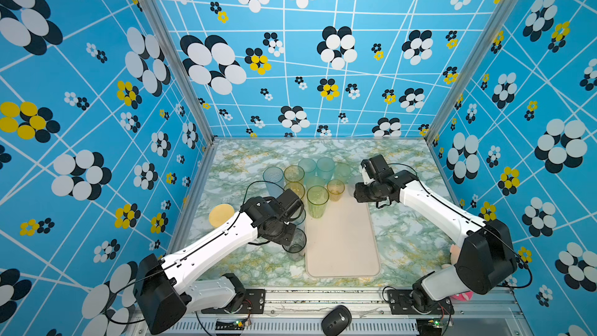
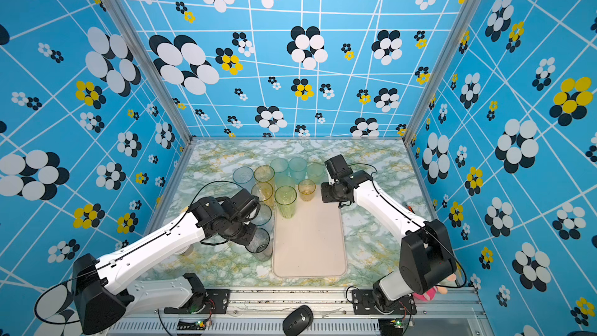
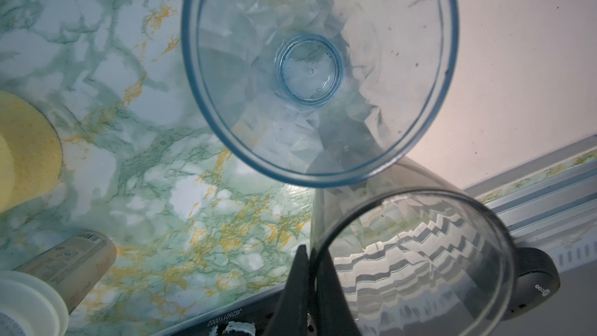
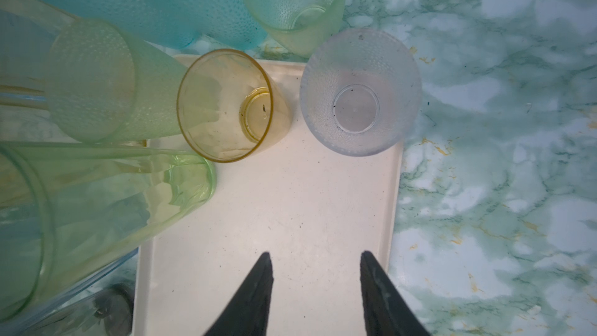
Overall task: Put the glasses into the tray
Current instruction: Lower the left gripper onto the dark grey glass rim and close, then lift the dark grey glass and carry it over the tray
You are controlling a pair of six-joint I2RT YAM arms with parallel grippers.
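Observation:
My left gripper (image 3: pixel 309 255) is shut on the rim of a smoky grey glass (image 3: pixel 416 263), which stands on the marble just left of the tray (image 1: pixel 342 247) in both top views. A clear blue glass (image 3: pixel 310 69) stands right beside it. My right gripper (image 4: pixel 315 256) hangs open and empty over the tray's far right part. In front of it stand a small amber glass (image 4: pixel 226 105) and a clear textured glass (image 4: pixel 358 92) at the tray's far end. A tall green glass (image 1: pixel 317 202) stands on the tray too. Several more glasses (image 1: pixel 307 168) cluster behind it.
A yellow round disc (image 1: pixel 221 214) lies left of my left arm. A bottle with a white lid (image 3: pixel 64 266) stands near it. A black mouse (image 1: pixel 336 320) sits on the front rail. A pink toy (image 1: pixel 455 250) shows behind my right arm's base.

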